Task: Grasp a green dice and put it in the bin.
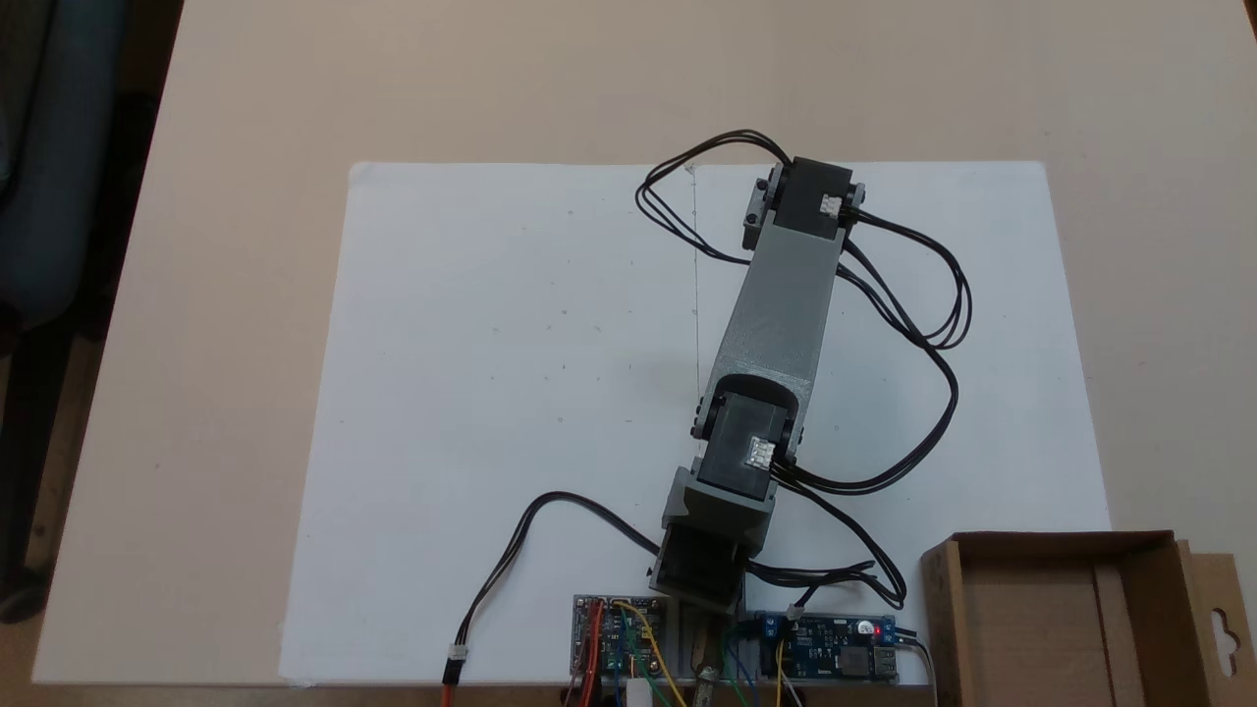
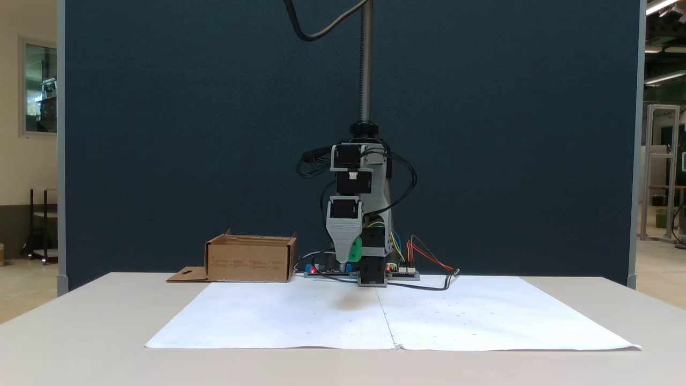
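A dark blue partition stands behind a pale counter [image 2: 80, 321], and a large white paper sheet [image 1: 491, 393] covers its middle. The arm [image 1: 781, 295] is folded over the sheet, and in the front fixed view its pincer [image 2: 343, 262] hangs point down, a little above the paper, near the base electronics. A green piece [image 2: 355, 249] sits beside the grey finger; it is most likely the green dice, held in the closed pincer. No loose dice lies on the sheet in both fixed views. The bin [image 2: 249, 262] stands at the far left of the sheet in the front view, its flap lying open, likely so that the arm can swing over it easily. In the view from above, the bin [image 1: 1070, 628] looks empty in the part that shows.
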